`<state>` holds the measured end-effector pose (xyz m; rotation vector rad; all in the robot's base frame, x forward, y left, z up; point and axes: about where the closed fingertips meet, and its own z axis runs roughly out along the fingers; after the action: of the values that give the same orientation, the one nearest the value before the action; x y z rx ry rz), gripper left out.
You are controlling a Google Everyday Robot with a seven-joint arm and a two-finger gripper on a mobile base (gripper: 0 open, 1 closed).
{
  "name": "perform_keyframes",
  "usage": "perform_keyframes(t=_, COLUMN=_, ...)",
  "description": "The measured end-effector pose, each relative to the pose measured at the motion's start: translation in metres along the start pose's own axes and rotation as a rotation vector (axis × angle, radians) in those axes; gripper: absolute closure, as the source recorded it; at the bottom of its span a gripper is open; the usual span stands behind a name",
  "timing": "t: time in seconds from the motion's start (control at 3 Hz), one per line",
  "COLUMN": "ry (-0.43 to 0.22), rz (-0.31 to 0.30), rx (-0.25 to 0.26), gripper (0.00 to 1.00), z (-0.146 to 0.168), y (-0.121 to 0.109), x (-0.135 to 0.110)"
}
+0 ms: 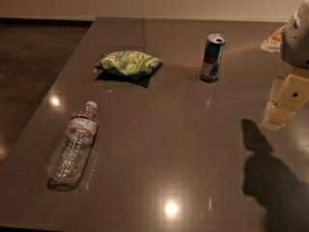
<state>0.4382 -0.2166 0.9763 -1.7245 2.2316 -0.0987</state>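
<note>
My gripper (282,105) hangs at the right edge of the camera view, above the dark table (169,144), with cream-coloured fingers (279,113) pointing down. It holds nothing that I can see. Nearest to it is a blue and silver can (212,57), upright, to its upper left and well apart. A green chip bag (128,64) lies flat further left. A clear plastic water bottle (73,146) with a white cap lies on its side near the front left of the table.
The gripper's shadow (270,173) falls on the table at the lower right. One of the gripper's fingers lies partly hidden behind the arm at the far right. Dark floor (34,66) borders the table's left edge, a light wall the back.
</note>
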Motion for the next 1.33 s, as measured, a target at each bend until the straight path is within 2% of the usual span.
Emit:
perform_keyframes(t=0.33, ry=0.000, rz=0.000, rx=0.000, gripper=0.00, z=0.000, y=0.000, x=0.000)
perform_keyframes(t=0.67, ry=-0.017, rz=-0.042, rx=-0.011, gripper=0.00, z=0.008, y=-0.006, x=-0.023)
perform_keyframes(t=1.0, ry=-0.052, rz=-0.101, rx=-0.017, gripper=0.00, z=0.026, y=-0.018, x=-0.063)
perform_keyframes(t=1.33, ry=-0.050, rz=-0.140, rx=-0.016, gripper=0.00, z=0.045, y=-0.034, x=-0.102)
